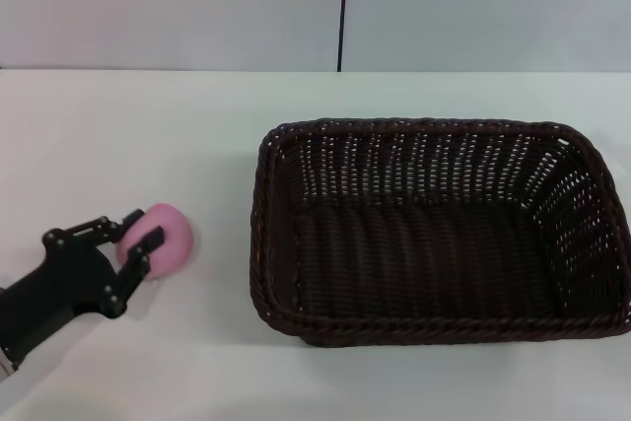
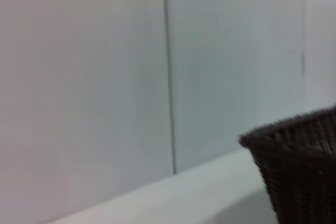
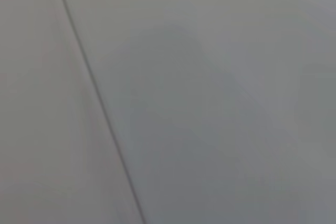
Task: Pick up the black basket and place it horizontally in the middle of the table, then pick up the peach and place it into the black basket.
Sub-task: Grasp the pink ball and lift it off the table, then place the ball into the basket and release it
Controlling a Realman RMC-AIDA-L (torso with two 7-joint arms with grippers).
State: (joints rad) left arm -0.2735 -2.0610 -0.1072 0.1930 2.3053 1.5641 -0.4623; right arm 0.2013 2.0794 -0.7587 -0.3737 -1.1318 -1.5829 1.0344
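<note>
In the lower left of the head view we see our left gripper with its two black fingers on either side of the peach. They seem to touch it, so we judge the pincer is clamped on the fruit, or very near to that. The peach sits on the white table at the left of the frame, well apart from the black basket, which lies lengthwise and fills the centre and right of the frame, empty inside.

Our right gripper is not visible in any view; the right wrist view shows only a plain wall.

What could go wrong: the peach is round and smooth, and the fingers appear to hold only its near side, so it may slip out or roll away when we lift. A low carry could also knock the fruit against the basket's braided rim.
</note>
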